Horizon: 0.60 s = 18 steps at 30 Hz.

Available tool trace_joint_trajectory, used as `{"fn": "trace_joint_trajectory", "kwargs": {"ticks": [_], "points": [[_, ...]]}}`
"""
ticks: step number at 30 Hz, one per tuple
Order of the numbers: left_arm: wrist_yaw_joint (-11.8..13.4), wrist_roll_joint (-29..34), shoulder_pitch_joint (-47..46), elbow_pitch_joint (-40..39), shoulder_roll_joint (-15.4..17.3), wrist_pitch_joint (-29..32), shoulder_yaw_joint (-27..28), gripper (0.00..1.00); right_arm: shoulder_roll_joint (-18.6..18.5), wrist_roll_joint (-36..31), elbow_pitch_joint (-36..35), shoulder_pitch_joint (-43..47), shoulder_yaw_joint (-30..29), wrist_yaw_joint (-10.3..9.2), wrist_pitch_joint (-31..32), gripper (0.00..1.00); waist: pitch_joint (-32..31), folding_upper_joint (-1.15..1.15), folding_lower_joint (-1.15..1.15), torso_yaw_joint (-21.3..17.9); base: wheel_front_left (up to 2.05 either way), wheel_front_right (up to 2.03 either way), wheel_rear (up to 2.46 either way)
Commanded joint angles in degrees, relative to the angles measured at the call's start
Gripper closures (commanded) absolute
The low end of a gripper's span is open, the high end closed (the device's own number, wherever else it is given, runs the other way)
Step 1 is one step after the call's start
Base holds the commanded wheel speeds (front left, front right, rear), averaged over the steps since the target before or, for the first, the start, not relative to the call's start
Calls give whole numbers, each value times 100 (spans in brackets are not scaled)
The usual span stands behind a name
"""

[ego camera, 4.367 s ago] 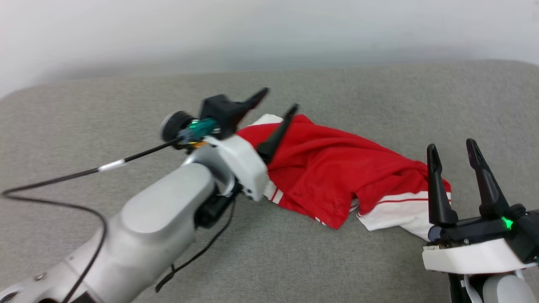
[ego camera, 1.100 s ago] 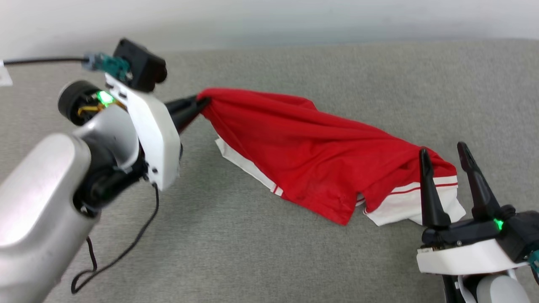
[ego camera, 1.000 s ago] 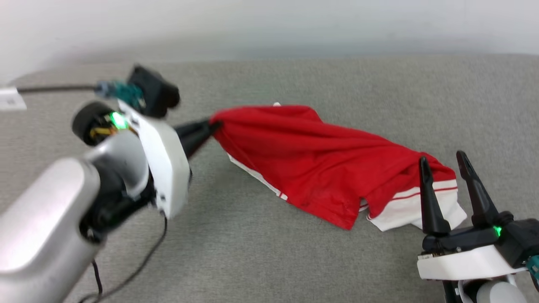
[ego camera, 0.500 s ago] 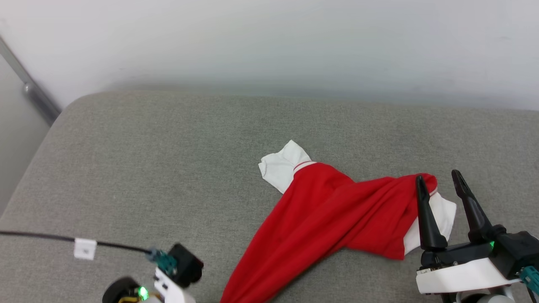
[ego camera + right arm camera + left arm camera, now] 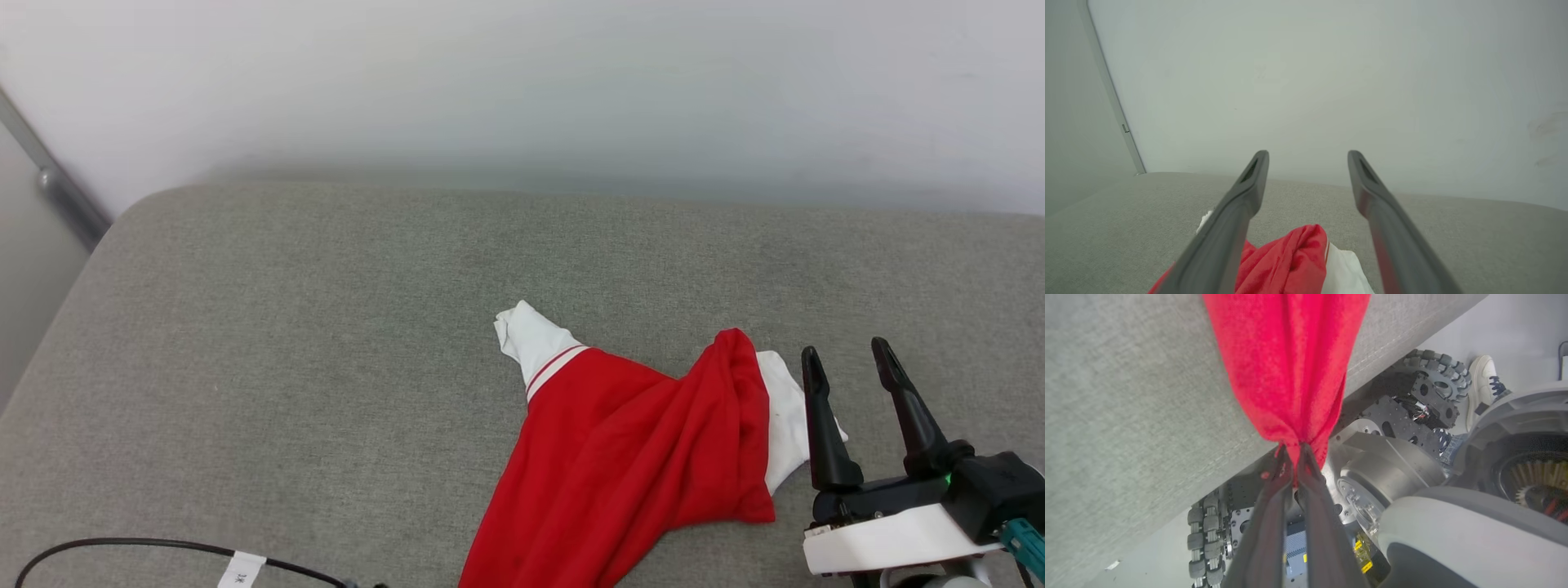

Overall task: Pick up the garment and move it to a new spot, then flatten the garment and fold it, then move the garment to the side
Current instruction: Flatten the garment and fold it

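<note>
The garment (image 5: 629, 457) lies crumpled on the grey cushion (image 5: 286, 327), its red body trailing off the near edge. There the left gripper (image 5: 1293, 451) pinches a bunched red fold, fingers pressed together. The right gripper (image 5: 845, 351) hovers just beside the garment, fingers spread, pointing toward the wall (image 5: 522, 98).

Nothing legible to me: the white tag (image 5: 239, 570) on my cable (image 5: 122, 541) carries print too small to make out
</note>
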Motion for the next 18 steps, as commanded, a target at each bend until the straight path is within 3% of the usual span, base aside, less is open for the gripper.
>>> {"fn": "trace_joint_trajectory", "kwargs": {"ticks": [1,2,3,12,18], "points": [[-29,12,-80,9,-50,-55,11,100,3,-26,9,-4,-6,-2,-12,0,1,0,1,-4,0,0,0],[-30,57,-122,61,-111,-177,65,100,4,-27,9,-4,-2,-2,-12,0,3,0,1,-10,0,0,0],[-22,88,-151,105,-150,-282,109,0,4,-29,10,-4,-1,-2,-12,0,3,0,1,-15,0,0,0],[145,5,-823,-460,-119,-827,910,0,3,-53,-46,-86,-28,-2,-11,0,110,0,1,-171,0,0,0],[261,44,-1999,-729,-36,-324,1369,0,3,-84,-161,-249,13,-2,-11,0,511,0,1,-519,0,0,0]]}}
